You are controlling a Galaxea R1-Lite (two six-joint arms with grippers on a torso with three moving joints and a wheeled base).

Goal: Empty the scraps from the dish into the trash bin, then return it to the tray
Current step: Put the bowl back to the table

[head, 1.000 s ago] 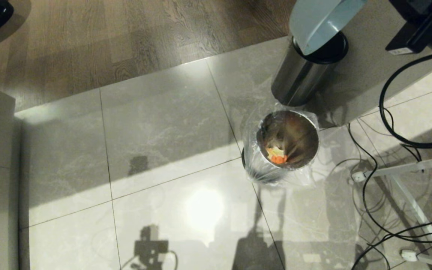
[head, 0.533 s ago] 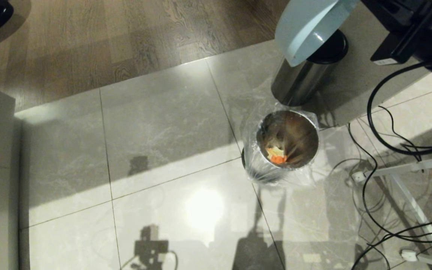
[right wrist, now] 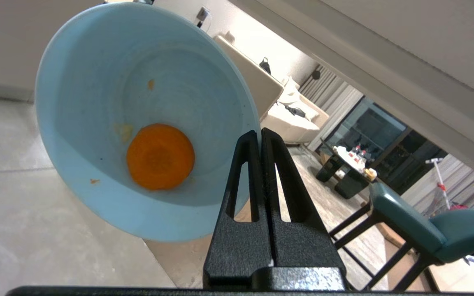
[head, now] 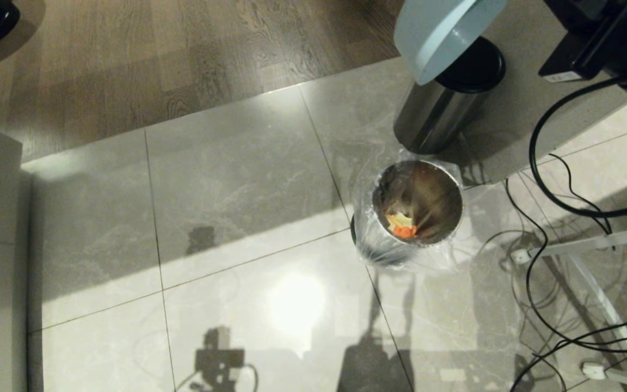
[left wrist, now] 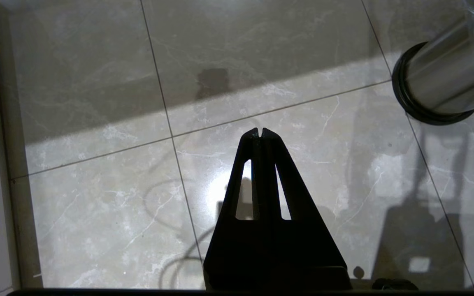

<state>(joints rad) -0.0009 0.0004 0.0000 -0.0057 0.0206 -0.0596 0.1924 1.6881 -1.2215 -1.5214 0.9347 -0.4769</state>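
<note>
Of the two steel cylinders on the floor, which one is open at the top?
The trash bin nearer the robot: a clear bag lines its rim and scraps lie inside. The other steel cylinder, behind it, carries a black lid.

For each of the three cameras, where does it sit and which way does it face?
Head: high, looking down at the lined trash bin; right arm holding the dish.
Left wrist: behind the shut left gripper, facing floor tiles.
Right wrist: behind the right gripper, pinching the dish's rim, carrot slice inside.
Shared: head and left wrist show the bin.

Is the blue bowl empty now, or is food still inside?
Not empty: one orange slice still sticks inside the tipped dish.
</note>
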